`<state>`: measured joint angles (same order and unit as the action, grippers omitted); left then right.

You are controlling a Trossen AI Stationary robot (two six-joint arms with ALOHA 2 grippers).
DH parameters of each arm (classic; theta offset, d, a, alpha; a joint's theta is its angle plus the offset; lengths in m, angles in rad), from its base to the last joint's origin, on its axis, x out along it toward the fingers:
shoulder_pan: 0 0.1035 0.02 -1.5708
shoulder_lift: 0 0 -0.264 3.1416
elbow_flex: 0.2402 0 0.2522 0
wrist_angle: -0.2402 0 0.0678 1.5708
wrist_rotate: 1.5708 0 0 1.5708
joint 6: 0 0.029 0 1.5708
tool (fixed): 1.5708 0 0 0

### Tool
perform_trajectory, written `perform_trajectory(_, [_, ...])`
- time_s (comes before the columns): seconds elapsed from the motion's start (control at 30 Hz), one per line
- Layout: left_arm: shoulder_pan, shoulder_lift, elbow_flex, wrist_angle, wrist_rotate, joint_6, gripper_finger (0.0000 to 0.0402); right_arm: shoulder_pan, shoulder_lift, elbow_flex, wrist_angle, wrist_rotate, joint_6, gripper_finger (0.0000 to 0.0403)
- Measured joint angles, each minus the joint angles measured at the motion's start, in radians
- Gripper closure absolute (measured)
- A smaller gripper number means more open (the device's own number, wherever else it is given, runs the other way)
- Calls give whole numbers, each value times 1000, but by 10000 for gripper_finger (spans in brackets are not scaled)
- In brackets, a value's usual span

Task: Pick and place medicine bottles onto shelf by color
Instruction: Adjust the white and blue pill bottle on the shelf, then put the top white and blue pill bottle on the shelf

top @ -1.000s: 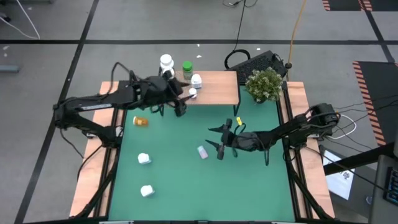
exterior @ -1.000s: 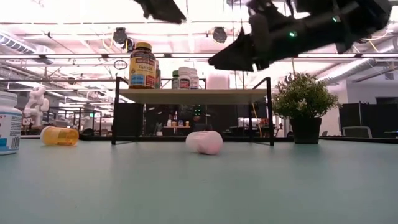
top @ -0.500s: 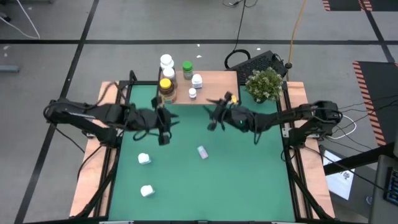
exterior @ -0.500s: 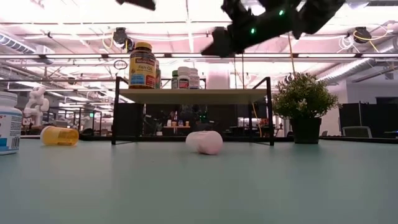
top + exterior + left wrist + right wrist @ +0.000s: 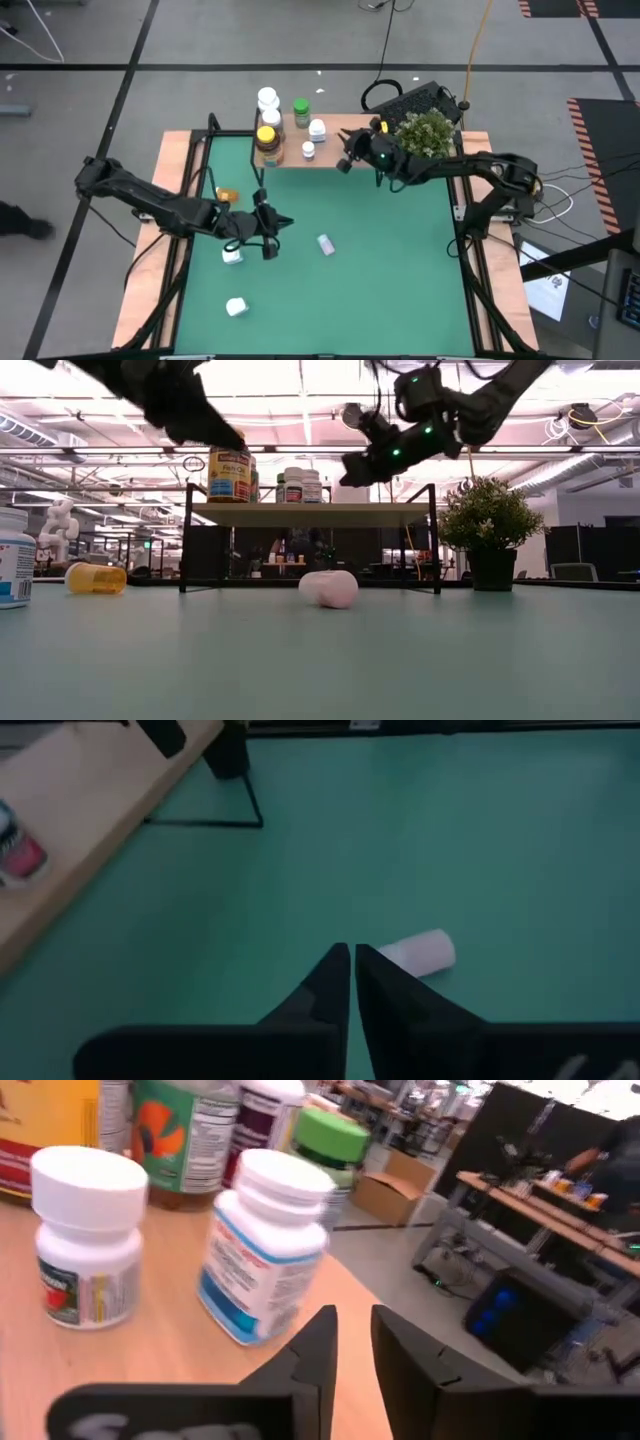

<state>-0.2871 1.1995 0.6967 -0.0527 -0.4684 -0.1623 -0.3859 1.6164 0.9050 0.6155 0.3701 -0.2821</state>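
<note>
The left end effector (image 5: pixel 272 226) is seen pressed shut and empty above the green table (image 5: pixel 400 270), near a white bottle (image 5: pixel 326 244) lying on its side. The right end effector (image 5: pixel 347 160) is held over the shelf (image 5: pixel 350 140), fingers narrowly parted and empty, beside six bottles (image 5: pixel 268 128) standing there.

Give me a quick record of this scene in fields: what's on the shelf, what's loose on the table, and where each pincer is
shelf: six bottles, among them an amber bottle with a yellow lid and a green-capped bottle
table: orange bottle lying down, three white bottles
left pincer: shut, empty, over the table
right pincer: empty, over the shelf
potted plant: far right corner
</note>
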Motion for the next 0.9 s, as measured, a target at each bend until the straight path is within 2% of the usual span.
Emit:
perform_trajectory(0.27, [5, 0, -65, 30, -1, -55, 397, -7, 124, 120, -7, -16, 5, 358])
perform_trajectory(0.37, [5, 0, -67, 27, -1, -57, 393, -8, 162, 160, -17, -59, 15, 358])
perform_trajectory(0.53, [5, -1, -67, 27, -1, -57, 382, 1, 213, 218, -35, -61, 16, 358])
perform_trajectory(0.67, [5, -1, -67, 21, -1, -58, 387, 8, 212, 220, -47, -38, 15, 358])
perform_trajectory(0.73, [3, -1, -67, 13, 0, -64, 392, 14, 193, 208, -66, -5, 11, 358])
perform_trajectory(0.9, [-8, -1, -67, -43, 3, -87, 398, 36, 127, 160, -69, -4, 9, 358])
